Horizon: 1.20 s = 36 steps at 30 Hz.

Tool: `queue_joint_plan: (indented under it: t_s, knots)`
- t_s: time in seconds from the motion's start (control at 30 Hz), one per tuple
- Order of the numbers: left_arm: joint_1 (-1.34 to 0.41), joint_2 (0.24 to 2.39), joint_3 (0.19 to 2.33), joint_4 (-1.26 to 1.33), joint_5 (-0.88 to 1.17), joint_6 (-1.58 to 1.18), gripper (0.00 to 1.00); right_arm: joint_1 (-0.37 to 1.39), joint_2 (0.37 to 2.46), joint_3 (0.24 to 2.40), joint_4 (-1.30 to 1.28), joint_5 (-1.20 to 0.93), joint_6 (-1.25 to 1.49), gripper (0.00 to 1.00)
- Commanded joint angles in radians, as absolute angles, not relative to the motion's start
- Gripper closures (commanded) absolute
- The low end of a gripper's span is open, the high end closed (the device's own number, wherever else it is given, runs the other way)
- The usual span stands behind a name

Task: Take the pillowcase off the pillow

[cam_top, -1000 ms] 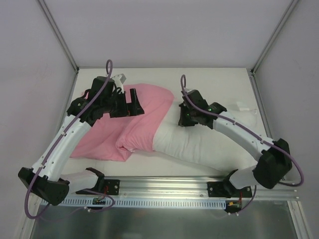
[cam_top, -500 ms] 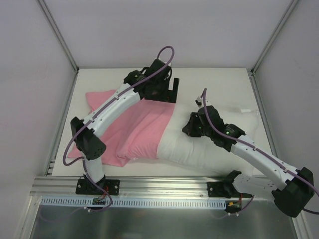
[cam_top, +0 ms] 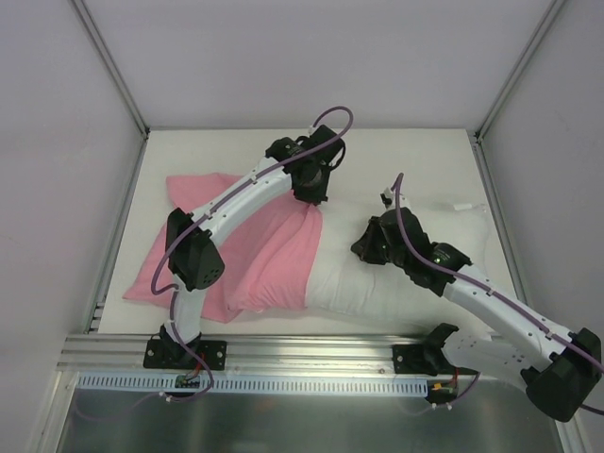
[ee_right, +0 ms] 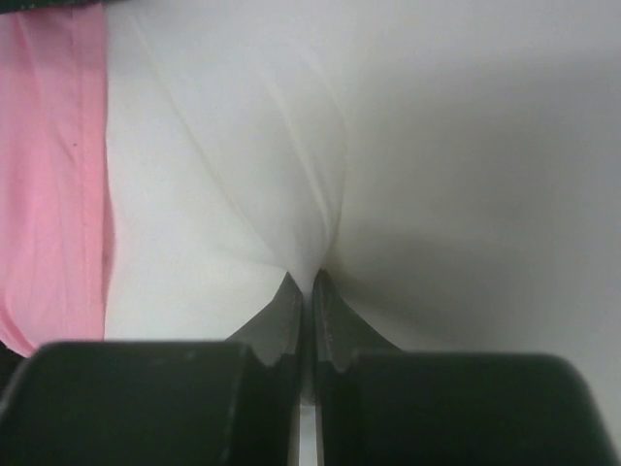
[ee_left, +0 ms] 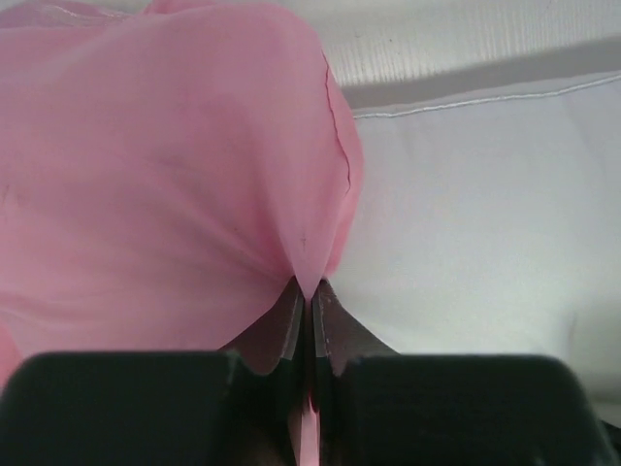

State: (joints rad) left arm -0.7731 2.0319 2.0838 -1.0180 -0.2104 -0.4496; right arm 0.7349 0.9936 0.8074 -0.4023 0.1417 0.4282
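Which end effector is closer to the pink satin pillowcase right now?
Left. The left end effector pinches the pink satin pillowcase itself; the right end effector pinches the plump white pillow beside it.

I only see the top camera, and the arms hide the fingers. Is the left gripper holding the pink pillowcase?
Observer: Yes, the left wrist view shows the left gripper shut on a pinch of the pillowcase, the cloth gathering to a point at its tips.
Operator: And the right one?
Observer: The right gripper is shut on a fold of the white pillow, creases running into its tips.
Operator: Any pink near it?
Observer: The pillowcase's edge lies at the left of that wrist view, apart from the tips.
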Motion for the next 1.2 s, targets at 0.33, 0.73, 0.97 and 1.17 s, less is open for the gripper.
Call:
queue_joint_plan:
  t_s: [0.33,0.73,0.97,1.17]
  knots:
    - [-0.399,1.645,1.743,-1.031,-0.213,-0.411,1.00,0.502,0.798,0.655,-0.732,0.232,0.437,0.99]
    - [-0.341,1.568,1.626,-0.985,-0.138,-0.411,1.00,0.463,0.684,0.761,-0.867,0.294,0.413,0.99]
    - [-0.238,1.545,1.554,-0.968,-0.123,-0.405,1.00,0.382,0.597,0.929,-1.011,0.377,0.365,0.99]
    - [-0.178,1.505,1.537,-0.956,-0.098,-0.388,1.00,0.364,0.566,1.080,-1.084,0.417,0.342,0.99]
